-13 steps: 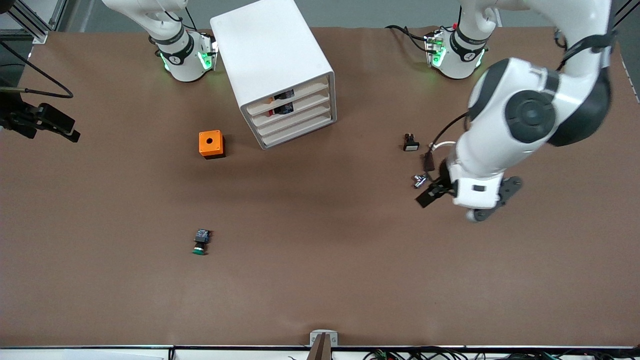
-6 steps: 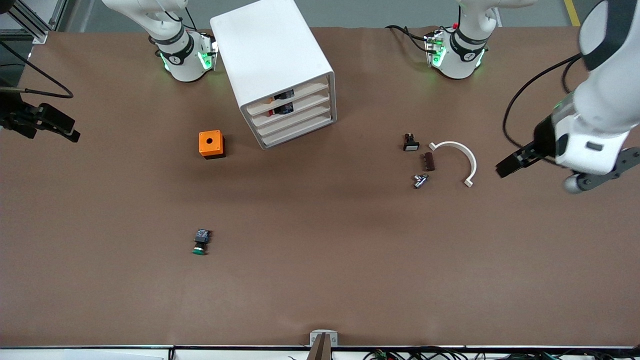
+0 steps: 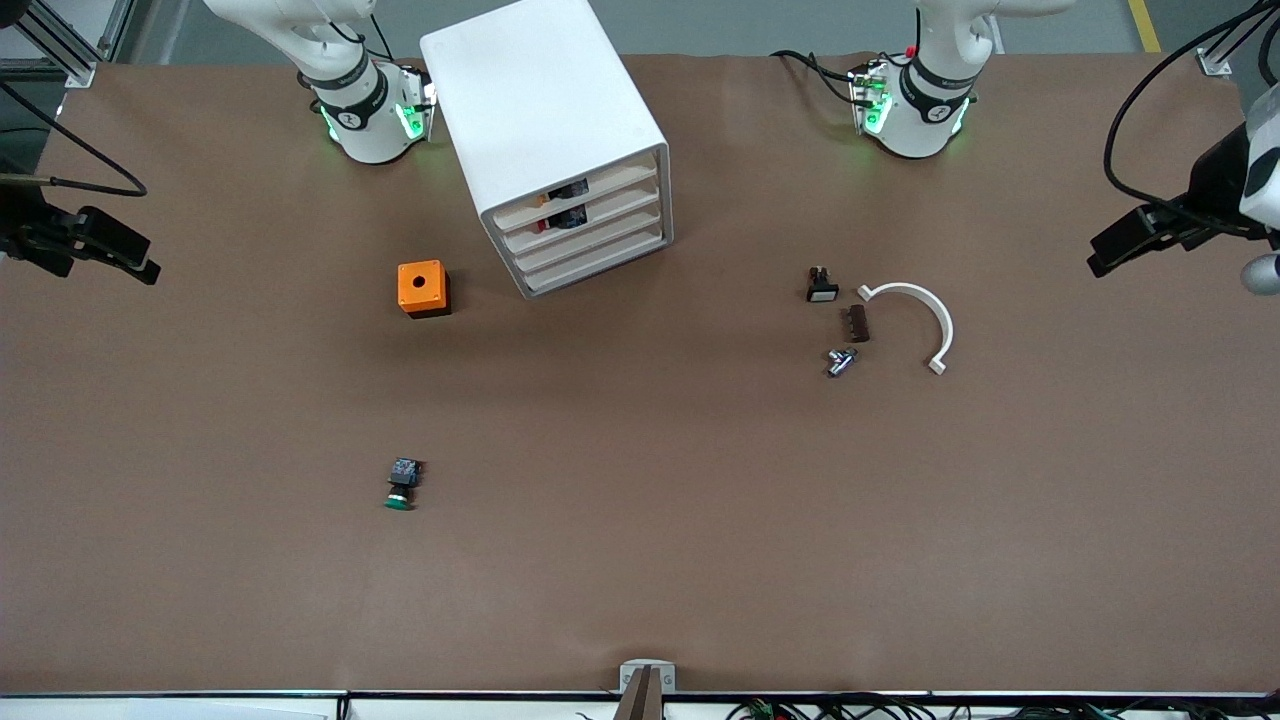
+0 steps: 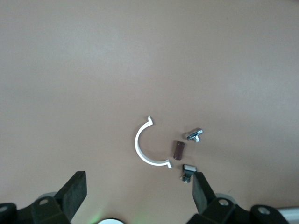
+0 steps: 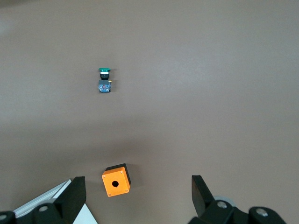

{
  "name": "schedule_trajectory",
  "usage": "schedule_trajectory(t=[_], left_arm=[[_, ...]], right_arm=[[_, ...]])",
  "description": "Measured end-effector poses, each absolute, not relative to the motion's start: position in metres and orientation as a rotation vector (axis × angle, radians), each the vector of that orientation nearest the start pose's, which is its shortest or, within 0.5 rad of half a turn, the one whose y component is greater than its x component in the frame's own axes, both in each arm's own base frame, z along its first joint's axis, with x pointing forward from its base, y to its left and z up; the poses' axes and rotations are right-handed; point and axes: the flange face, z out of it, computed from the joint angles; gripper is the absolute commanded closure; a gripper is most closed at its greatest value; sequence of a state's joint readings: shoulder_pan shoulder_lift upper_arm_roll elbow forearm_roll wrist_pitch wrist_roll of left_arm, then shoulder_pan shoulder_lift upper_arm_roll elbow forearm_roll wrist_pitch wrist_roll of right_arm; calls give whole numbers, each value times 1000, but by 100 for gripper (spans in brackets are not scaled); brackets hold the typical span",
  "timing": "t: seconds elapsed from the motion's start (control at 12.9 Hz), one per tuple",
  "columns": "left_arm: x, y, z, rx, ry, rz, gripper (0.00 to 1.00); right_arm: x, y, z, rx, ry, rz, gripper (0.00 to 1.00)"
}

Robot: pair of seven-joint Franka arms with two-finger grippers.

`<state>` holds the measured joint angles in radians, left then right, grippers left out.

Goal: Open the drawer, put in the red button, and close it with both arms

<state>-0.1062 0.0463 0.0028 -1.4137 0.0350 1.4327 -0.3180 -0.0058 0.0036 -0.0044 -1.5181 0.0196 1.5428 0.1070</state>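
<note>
Although both arms are in view from the front, you will find neither touching anything. The left gripper [image 3: 1120, 248] hangs over the table edge at the left arm's end. The right gripper [image 3: 110, 268] hangs over the edge at the right arm's end. The cabinet [image 3: 545, 110] stands near the edge where the bases are, close to the right arm's base. The drawer [image 3: 590, 216], second front from the top, sits flush with its neighbours. A small dark part with a red end, apparently the red button [image 3: 556, 220], shows through the gap at that front. The orange cube [image 3: 423, 288] stands just beside the cabinet, and the green button [image 3: 402, 483] lies nearer the camera edge. Toward the left arm's end lie a white curved clip [image 3: 915, 310], a brown block [image 3: 858, 323], a metal fitting [image 3: 840, 360] and a white-capped switch [image 3: 822, 285], close together.

Left wrist view: you see the fingers [image 4: 74, 192] spread wide, holding nothing, over bare table. The clip, block, fitting and switch lie well apart from them.

Right wrist view: the fingers [image 5: 202, 191] are likewise spread and hold nothing. The orange cube lies between them in the picture, beside a white corner of the cabinet.
</note>
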Motion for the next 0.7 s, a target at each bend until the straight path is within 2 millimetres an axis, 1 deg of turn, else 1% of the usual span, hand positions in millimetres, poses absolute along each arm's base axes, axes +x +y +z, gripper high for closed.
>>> schedule_trajectory(t=[0.23, 0.46, 0.54, 0.7], left_arm=[[542, -48, 662, -3091, -254, 37, 0], [538, -47, 662, -3096, -223, 26, 0], [538, -48, 659, -3096, -218, 28, 0], [539, -55, 647, -3094, -192, 56, 0]], right_arm=[[553, -4, 645, -3116, 182, -31, 0], [553, -4, 645, -3116, 182, -31, 0], [553, -4, 645, -3116, 182, -31, 0], [553, -4, 645, -3116, 182, -31, 0]])
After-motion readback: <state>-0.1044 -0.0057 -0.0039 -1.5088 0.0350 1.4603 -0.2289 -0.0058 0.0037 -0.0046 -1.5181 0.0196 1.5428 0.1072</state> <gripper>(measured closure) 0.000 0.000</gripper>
